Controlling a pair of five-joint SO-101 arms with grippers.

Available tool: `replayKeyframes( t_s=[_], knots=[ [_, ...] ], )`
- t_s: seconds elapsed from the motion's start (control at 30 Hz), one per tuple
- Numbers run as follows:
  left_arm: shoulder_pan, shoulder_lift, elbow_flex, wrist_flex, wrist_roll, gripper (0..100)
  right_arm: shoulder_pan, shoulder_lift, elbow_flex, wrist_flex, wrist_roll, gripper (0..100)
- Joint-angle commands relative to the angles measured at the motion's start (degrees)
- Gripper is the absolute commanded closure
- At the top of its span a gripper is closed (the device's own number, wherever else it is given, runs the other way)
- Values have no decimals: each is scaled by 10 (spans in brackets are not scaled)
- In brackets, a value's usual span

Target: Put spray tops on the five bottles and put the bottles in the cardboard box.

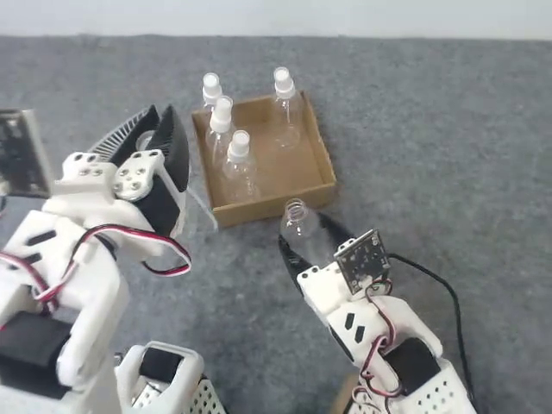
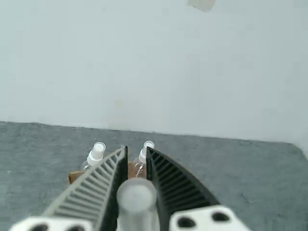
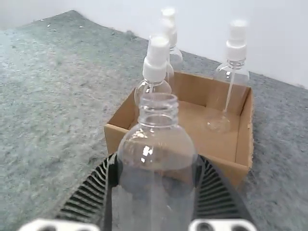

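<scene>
1. The cardboard box (image 1: 321, 164) lies open-topped on the grey carpeted table (image 1: 448, 121). It sits ahead of both arms.
2. The right gripper (image 1: 308, 238) is just outside the box's near wall. Its black fingers (image 3: 89, 195) are pressed against both sides of an uncapped bottle (image 1: 297, 226). The bottle is held upright, its open threaded neck level with the box's near right corner.
3. The left gripper (image 1: 160, 121) is raised beside the box's left wall, its tips pointing past the far left corner. Its ribbed fingers (image 2: 91, 192) are drawn nearly together and pinch a whitish spray top (image 2: 137, 195) between them.
4. A capped bottle (image 1: 285, 112) stands upright inside the box at its far right corner.
5. A second capped bottle (image 1: 240, 166) stands inside the box against the left wall, with a third (image 1: 222, 121) just behind it.
6. A fourth capped bottle (image 1: 211, 86) shows at the box's far left corner. Whether its base is inside the wall or just behind it, I cannot tell.
</scene>
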Motion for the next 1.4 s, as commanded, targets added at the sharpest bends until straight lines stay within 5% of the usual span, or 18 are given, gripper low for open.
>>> replayKeyframes(
  t_s=[0.0, 0.53, 1.37],
  knots=[
    [1, -11, 12, -36, 47, 990, -26, -10, -8, -9, 11, 930],
    [2, -186, 219, -170, 81, 990, -61, -8, 82, -153, 55, 930],
    [48, -215, 250, -193, 94, 990, -96, -7, 82, -149, 78, 930]
  ],
)
